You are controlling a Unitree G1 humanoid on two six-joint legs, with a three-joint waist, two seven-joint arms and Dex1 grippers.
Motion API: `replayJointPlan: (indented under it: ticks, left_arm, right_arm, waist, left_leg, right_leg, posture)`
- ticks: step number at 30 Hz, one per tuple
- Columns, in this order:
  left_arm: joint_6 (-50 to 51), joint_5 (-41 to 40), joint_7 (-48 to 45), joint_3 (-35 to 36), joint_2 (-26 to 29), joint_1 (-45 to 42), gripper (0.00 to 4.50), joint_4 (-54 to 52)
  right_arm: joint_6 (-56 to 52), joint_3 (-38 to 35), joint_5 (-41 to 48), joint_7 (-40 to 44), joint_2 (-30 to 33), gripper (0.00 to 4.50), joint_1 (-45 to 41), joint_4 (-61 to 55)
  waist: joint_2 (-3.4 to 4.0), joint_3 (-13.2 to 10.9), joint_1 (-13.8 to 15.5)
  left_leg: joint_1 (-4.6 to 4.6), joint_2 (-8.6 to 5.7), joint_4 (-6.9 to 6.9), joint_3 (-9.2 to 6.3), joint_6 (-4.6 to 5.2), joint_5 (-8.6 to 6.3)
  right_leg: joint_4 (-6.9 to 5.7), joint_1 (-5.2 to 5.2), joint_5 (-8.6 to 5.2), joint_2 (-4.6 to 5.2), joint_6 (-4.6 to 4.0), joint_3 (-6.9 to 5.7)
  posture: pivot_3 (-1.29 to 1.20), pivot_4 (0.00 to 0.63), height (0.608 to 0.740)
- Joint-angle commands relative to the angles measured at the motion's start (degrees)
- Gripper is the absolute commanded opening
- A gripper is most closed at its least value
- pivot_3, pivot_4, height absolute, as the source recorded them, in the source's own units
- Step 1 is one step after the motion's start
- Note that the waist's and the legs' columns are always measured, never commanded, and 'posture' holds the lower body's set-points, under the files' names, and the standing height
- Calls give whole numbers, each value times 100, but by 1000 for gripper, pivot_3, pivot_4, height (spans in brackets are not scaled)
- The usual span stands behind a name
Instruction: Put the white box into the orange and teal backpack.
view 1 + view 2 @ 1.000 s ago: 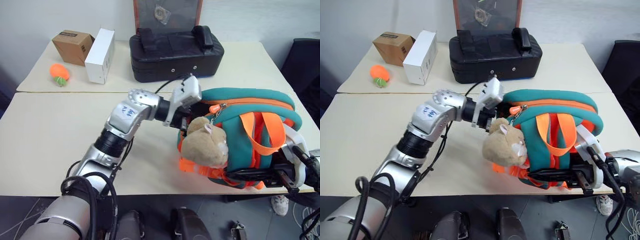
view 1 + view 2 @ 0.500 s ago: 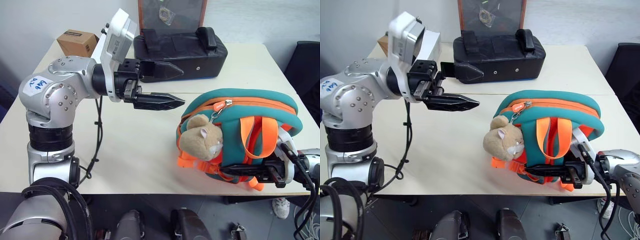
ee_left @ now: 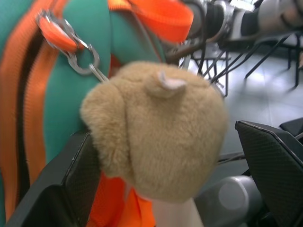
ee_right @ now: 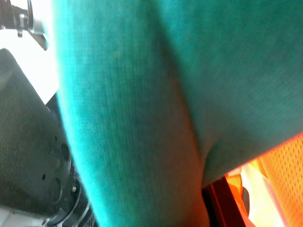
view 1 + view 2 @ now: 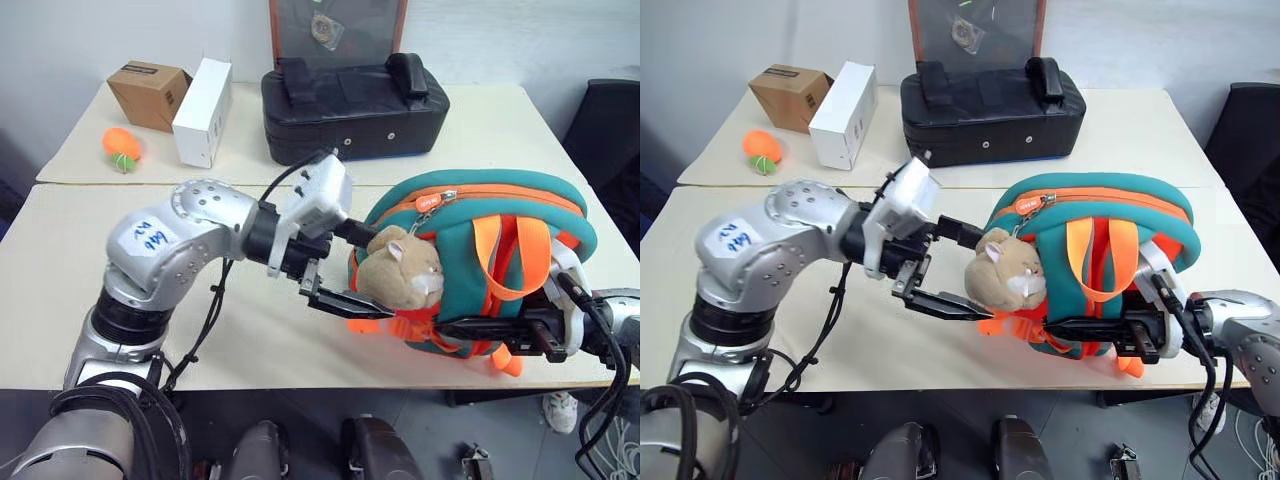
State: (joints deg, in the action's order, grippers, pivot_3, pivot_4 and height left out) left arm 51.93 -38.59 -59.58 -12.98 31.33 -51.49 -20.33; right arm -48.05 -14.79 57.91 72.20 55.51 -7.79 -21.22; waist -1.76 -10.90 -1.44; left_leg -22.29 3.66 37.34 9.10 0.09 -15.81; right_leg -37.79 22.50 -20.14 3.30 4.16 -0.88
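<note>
My left arm reaches across from the left, elbow bent, wrist turned so the left gripper (image 5: 345,268) points to the right. Its two black fingers (image 5: 940,303) stand wide apart, one high and one low. My right arm comes in low from the right, and the right gripper (image 5: 478,328) points left, nearly level, its fingers drawn close together.

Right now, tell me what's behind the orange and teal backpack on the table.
Behind the orange and teal backpack lies a black case, with a dark framed panel behind that. The backpack's inside cannot be seen; its zip looks shut.
</note>
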Motion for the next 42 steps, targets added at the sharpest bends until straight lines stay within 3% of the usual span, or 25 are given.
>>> replayJointPlan:
  ticks: [1,4,11,15,18,23,31,36,42]
  left_arm:
    - [-205,59,111,-33,-299,-78,4481,145]
    - [-290,60,206,83,-492,-101,3922,257]
    - [-93,-257,132,380,-387,-111,1931,173]
    - [-33,-389,14,537,-225,-143,1312,195]
    - [-8,-410,-20,660,-99,-315,1255,332]
    - [-247,-263,-270,1126,286,-1143,1255,1532]
    - [-1006,548,-1484,715,1271,-1522,1255,2801]
    - [-1458,1017,-1961,406,1840,-721,1255,2664]
    - [-2132,1618,-1761,218,1835,77,1255,2591]
  right_arm:
    - [-26,-168,183,-84,-32,0,-62,-145]
    - [21,-130,113,-120,-52,0,3,-167]
    - [97,-112,74,-262,-151,0,161,-235]
    - [140,-105,32,-366,-207,0,190,-198]
    - [169,-102,-19,-414,-261,0,223,-152]
    - [330,-141,-171,-691,-517,0,280,68]
    - [481,-500,-47,-461,-496,0,541,142]
    - [231,-1193,698,-402,-507,0,532,324]
    - [-2,-1499,938,-221,-329,0,736,283]
  waist:
    - [0,0,1]
    - [0,0,1]
    - [0,0,-11]
    - [0,0,-13]
    - [0,0,-12]
    - [0,0,-21]
    - [5,3,-21]
    - [6,3,-33]
    - [4,3,0]
  left_leg:
    - [-1,0,1,0,1,0]
    - [-2,0,2,-1,3,0]
    - [-1,3,0,-2,2,0]
    - [-1,2,2,-1,2,0]
    - [-1,3,1,-1,2,0]
    - [0,1,4,1,2,0]
    - [1,2,-2,8,0,1]
    - [5,4,-6,16,0,1]
    - [-3,3,0,11,8,-3]
  right_leg:
    - [0,0,0,0,0,0]
    - [0,0,0,0,0,0]
    - [-2,1,0,-3,0,-1]
    - [-2,0,0,-1,0,-1]
    - [-2,1,0,-2,0,-2]
    - [-3,1,0,-2,0,-3]
    - [-3,7,0,-6,0,-3]
    - [-5,10,-1,-6,-1,5]
    - [-5,9,-1,0,-2,2]
  posture:
    - [0,150,740]
    - [0,150,740]
    - [0,150,740]
    - [0,150,740]
    - [0,150,740]
    - [0,150,740]
    - [0,150,740]
    - [0,150,740]
    - [0,150,740]
